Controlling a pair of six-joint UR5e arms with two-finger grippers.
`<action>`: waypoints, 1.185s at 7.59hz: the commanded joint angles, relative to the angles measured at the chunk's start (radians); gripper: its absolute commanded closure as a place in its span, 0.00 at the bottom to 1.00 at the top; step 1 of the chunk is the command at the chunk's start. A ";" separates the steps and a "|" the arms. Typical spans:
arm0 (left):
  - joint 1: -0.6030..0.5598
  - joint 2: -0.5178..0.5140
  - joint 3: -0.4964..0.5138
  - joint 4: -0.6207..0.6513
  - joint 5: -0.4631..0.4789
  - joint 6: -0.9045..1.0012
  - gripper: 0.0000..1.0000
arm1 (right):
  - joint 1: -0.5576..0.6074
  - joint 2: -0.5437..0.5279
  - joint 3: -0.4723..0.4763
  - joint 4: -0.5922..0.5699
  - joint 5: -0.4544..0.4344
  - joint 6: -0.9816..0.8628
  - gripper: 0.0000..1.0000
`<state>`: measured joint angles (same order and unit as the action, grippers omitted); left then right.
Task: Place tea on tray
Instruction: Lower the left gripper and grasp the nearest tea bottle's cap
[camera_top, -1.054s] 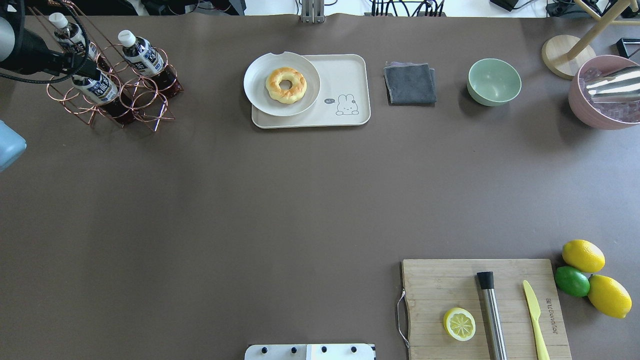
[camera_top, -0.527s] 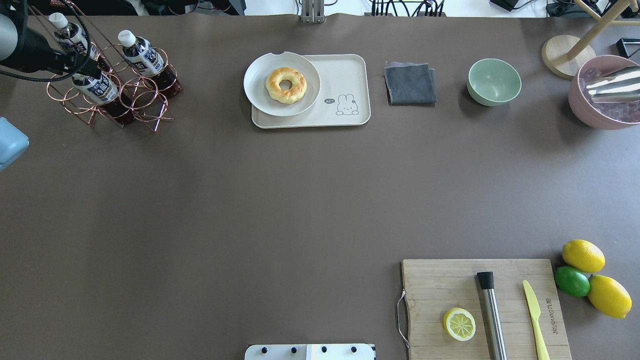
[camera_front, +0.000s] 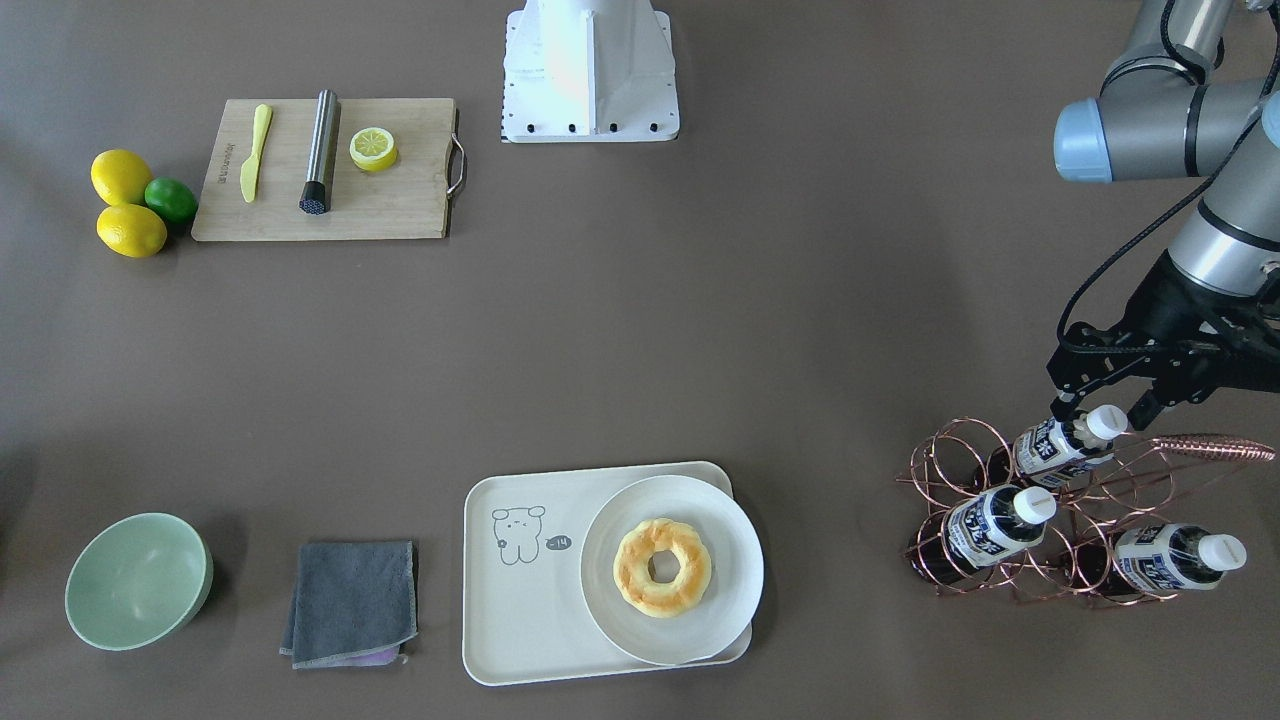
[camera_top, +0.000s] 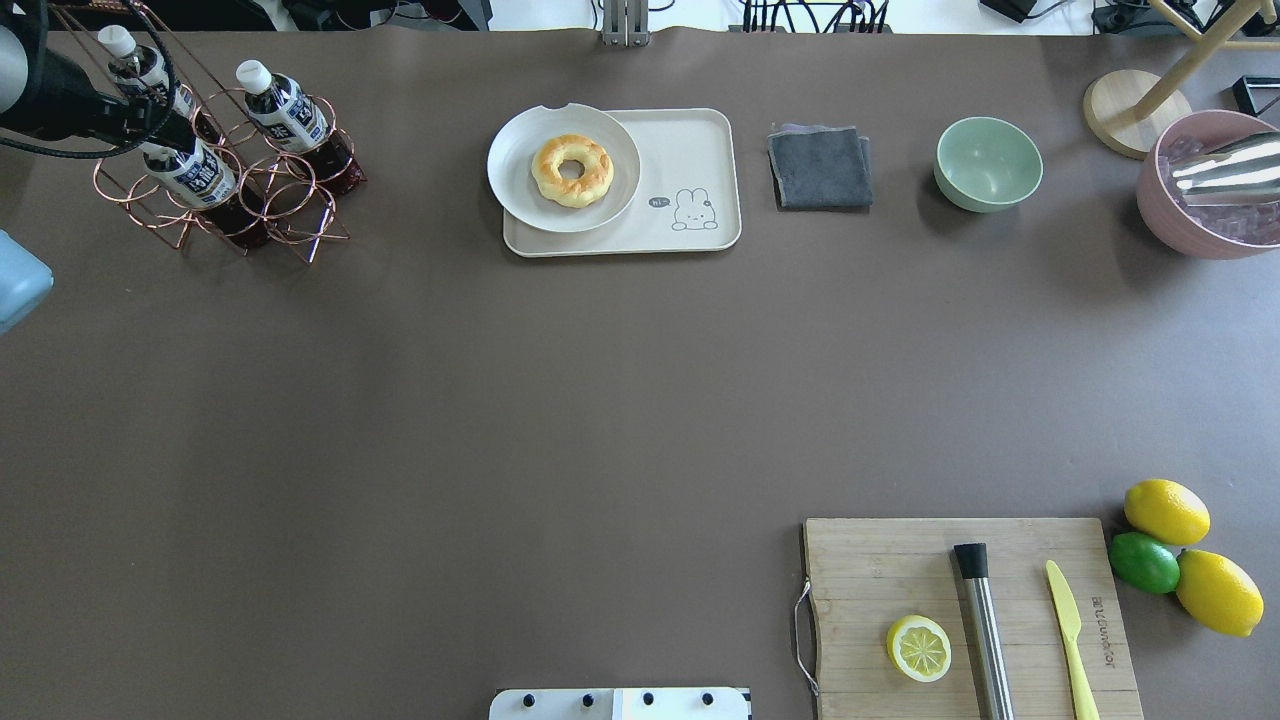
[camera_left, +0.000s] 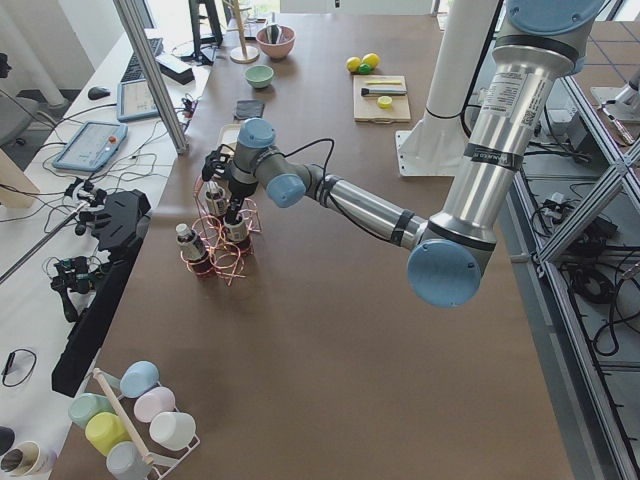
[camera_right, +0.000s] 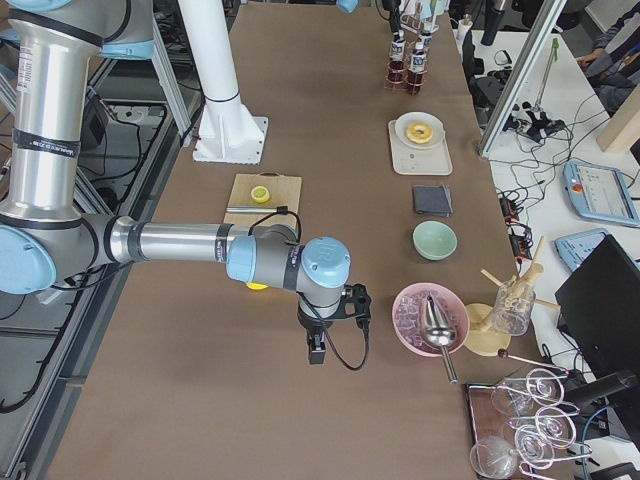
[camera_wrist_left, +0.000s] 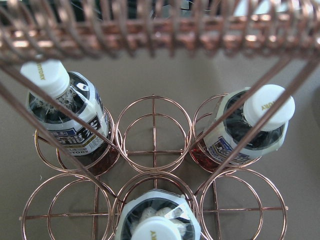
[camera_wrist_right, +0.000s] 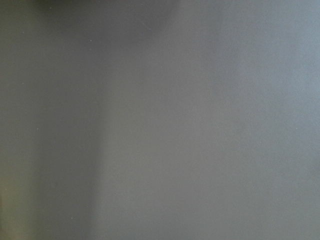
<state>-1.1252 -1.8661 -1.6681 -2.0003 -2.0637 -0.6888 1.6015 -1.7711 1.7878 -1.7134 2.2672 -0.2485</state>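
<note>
Three bottles lean in a copper wire rack (camera_front: 948, 470) at the far left corner of the tabletop (camera_top: 500, 420), as the robot sees it: the tea (camera_front: 1048, 447) nearest the robot, then a second bottle (camera_front: 990, 525) and a third bottle (camera_front: 1170, 558) beyond it. The tea sits in one ring of the rack, its white cap tilted up toward the arm. The left claw (camera_front: 1098, 410) hangs right at that cap with its fingers (camera_front: 1062, 404) spread, one on each side (whether they touch the plastic cannot be told). The left wrist camera looks down through the rack's wire handle, with this bottle's cap at the bottom edge of its view.

The tray (camera_top: 700, 140) lies flat on the tabletop, well apart from the rack, near the middle of the far edge. A round white plate (camera_top: 515, 190) carrying a ring-shaped pastry (camera_top: 571, 170) covers its left half and overhangs the rim. To the tray's right lie a folded grey cloth (camera_top: 820, 167) and then a green bowl (camera_top: 988, 163).

The right claw (camera_right: 317, 350) shows only in the side view from the robot's right, pointing down over the tabletop near a pink bowl (camera_right: 425, 318). It is spread wide open.
</note>
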 joint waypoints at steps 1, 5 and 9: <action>-0.001 -0.001 0.004 0.002 0.000 -0.002 0.27 | 0.000 -0.005 -0.001 0.012 0.000 0.000 0.00; -0.022 -0.005 0.005 0.006 -0.003 -0.002 0.50 | 0.000 -0.021 0.004 0.014 0.000 -0.002 0.00; -0.016 -0.005 0.004 0.002 -0.004 -0.011 0.52 | 0.000 -0.021 0.001 0.014 0.000 -0.002 0.00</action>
<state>-1.1459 -1.8717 -1.6629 -1.9969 -2.0674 -0.6933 1.6015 -1.7915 1.7895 -1.6997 2.2673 -0.2500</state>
